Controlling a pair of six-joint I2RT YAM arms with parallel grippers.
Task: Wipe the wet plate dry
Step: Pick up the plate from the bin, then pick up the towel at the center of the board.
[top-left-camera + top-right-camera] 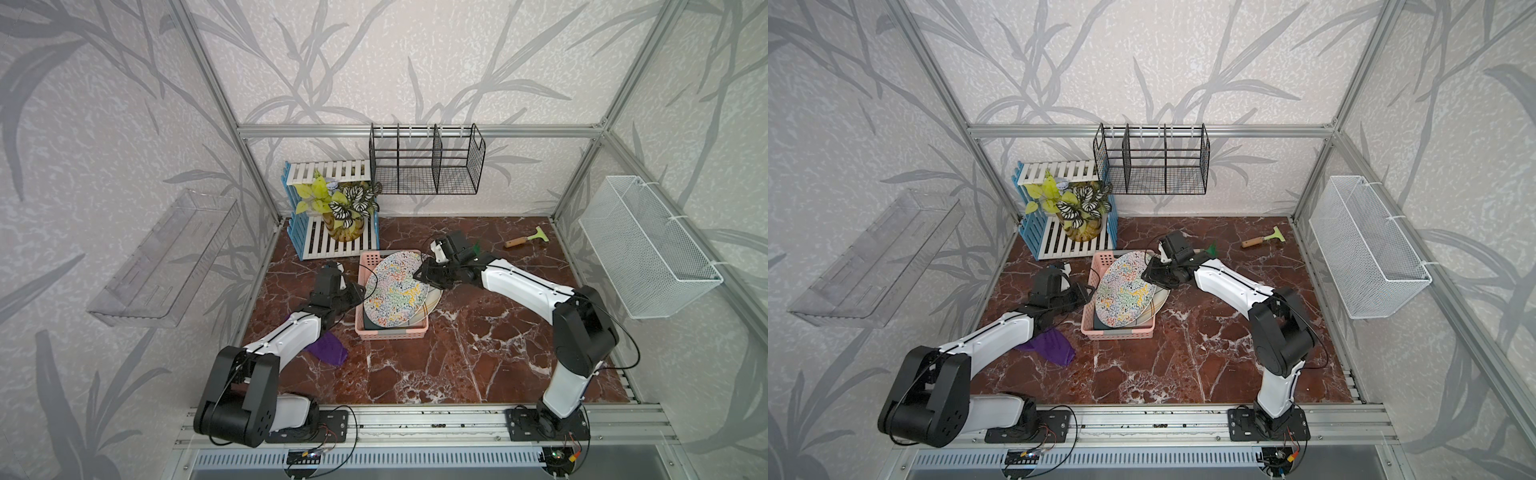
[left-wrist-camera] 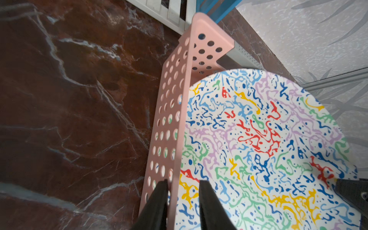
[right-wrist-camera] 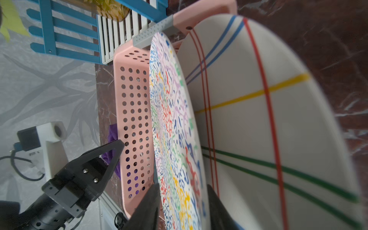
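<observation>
Round squiggle-patterned plate (image 1: 397,289) is tilted in perforated pink basket (image 1: 390,332) at marbled bench (image 1: 478,357) centre; its rim is clamped by right end effector (image 3: 183,186). Basket wall is straddled by left end effector (image 2: 183,181); closure cannot be told.

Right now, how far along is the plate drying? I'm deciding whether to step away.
Done: only the approach; no wiping shows. In hand: the right hand brackets the rim of the patterned plate standing in the pink basket; the left hand straddles the basket wall. Whether either grips firmly is unclear. Still to do: lift the plate out, pick up the purple cloth lying untouched on the table, wipe.
</observation>
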